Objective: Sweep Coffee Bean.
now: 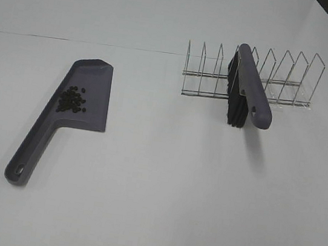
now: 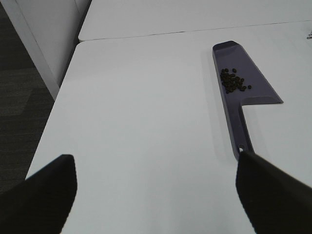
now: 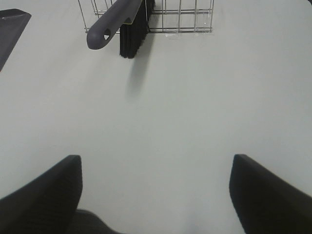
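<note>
The coffee beans [image 1: 72,99] lie in a loose dark cluster on the pan of a grey-purple dustpan [image 1: 87,81] at the left of the table; they also show in the left wrist view [image 2: 234,80]. A grey-handled brush [image 1: 253,86] with black bristles leans in a wire rack [image 1: 283,75] at the right; it also shows in the right wrist view [image 3: 114,23]. My left gripper [image 2: 156,192] is open and empty, short of the dustpan handle [image 2: 242,136]. My right gripper [image 3: 156,190] is open and empty, well short of the brush. Neither gripper shows in the exterior view.
The white table [image 1: 152,207] has a seam running across its far part. In the left wrist view the table's left edge [image 2: 53,105] drops to a dark floor. A corner of the dustpan [image 3: 12,27] shows in the right wrist view.
</note>
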`<move>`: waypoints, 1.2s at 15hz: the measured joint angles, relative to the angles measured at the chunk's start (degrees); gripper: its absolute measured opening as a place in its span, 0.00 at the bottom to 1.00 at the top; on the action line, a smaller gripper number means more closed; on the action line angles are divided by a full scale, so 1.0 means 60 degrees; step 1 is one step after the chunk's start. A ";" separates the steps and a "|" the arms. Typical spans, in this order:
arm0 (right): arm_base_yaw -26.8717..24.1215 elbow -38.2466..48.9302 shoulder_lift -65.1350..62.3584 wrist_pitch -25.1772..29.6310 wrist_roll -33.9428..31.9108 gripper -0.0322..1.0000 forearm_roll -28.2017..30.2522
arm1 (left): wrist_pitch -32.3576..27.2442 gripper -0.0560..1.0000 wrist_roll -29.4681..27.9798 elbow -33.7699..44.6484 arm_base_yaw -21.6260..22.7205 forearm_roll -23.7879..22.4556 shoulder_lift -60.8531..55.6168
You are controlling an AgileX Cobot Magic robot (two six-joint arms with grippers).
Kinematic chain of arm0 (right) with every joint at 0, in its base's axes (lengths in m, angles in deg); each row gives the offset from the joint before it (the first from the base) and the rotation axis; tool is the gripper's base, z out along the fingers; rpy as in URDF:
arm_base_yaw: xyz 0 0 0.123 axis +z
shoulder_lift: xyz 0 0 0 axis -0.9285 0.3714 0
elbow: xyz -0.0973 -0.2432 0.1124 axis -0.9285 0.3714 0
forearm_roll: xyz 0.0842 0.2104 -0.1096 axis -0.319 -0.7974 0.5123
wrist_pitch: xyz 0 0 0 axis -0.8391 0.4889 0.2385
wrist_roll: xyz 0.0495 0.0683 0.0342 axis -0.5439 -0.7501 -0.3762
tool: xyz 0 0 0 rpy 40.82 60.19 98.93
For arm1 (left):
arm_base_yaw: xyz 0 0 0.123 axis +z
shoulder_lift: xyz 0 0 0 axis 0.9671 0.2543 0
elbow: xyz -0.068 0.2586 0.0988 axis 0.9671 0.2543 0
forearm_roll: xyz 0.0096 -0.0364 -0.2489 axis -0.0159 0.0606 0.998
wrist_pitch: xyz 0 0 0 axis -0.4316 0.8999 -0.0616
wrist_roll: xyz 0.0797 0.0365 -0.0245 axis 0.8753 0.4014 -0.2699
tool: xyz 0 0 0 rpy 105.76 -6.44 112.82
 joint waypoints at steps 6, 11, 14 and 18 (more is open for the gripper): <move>0.0000 0.0000 0.0000 0.0000 0.0000 0.78 0.0000 | 0.0000 0.82 0.0000 0.0000 0.0000 0.0000 0.0000; 0.0000 0.0000 0.0000 0.0000 0.0000 0.78 0.0000 | 0.0000 0.82 0.0000 0.0000 0.0000 0.0000 0.0000; 0.0000 0.0000 0.0000 0.0000 0.0000 0.78 0.0000 | 0.0000 0.82 0.0000 0.0000 0.0000 0.0000 0.0000; 0.0000 0.0000 0.0000 0.0000 0.0000 0.78 0.0000 | 0.0000 0.82 0.0010 0.0000 0.0000 0.0000 0.0000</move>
